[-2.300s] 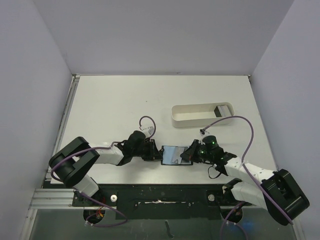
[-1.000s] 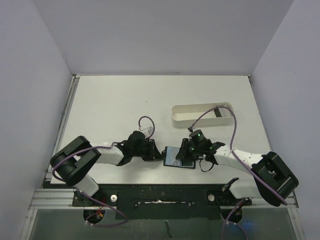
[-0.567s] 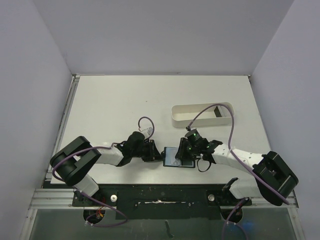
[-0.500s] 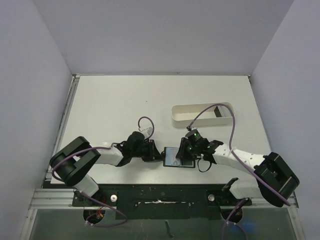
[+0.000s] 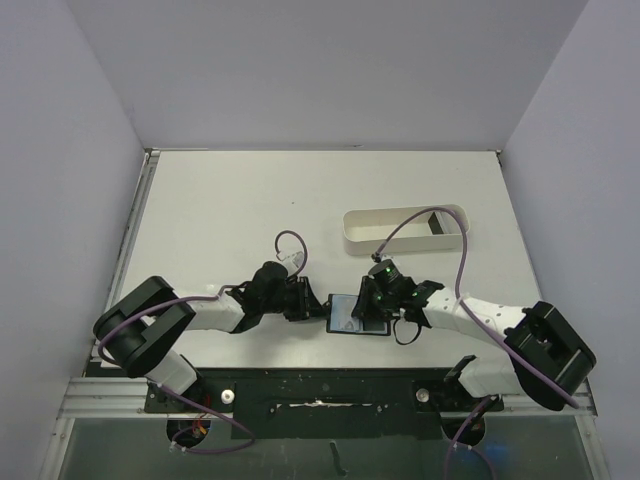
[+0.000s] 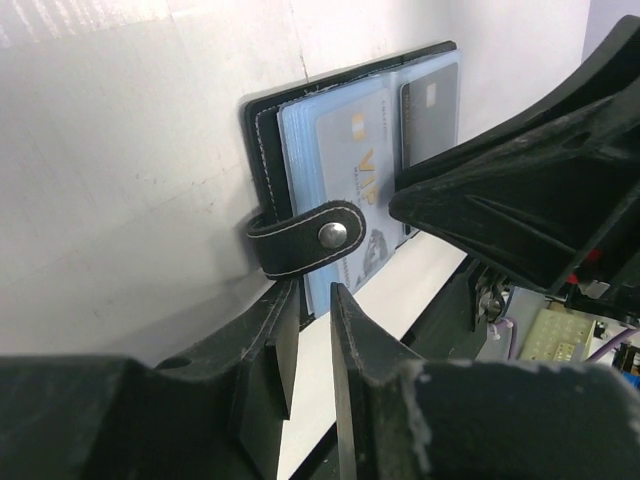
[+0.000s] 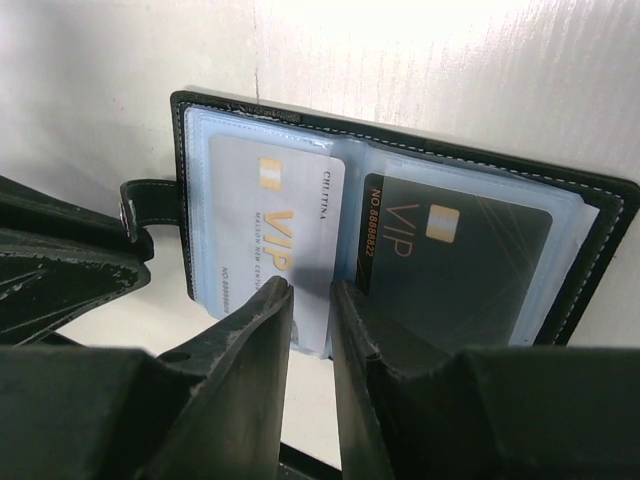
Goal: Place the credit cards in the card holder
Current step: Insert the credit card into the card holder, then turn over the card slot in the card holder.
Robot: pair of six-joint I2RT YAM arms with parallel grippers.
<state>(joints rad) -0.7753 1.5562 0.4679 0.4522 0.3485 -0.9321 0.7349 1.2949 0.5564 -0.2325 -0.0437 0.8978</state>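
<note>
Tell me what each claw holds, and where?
Left gripper seems to pinch the card holder at its edge by the snap tab. Right gripper seems to pinch the pale card by its near edge.

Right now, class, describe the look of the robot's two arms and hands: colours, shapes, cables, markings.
Both the left arm and right arm have white links between bulky black joints, each trailing a purple cable. A green light glows near the right hand. The left hand matches: matte black, two flat fingers.
</note>
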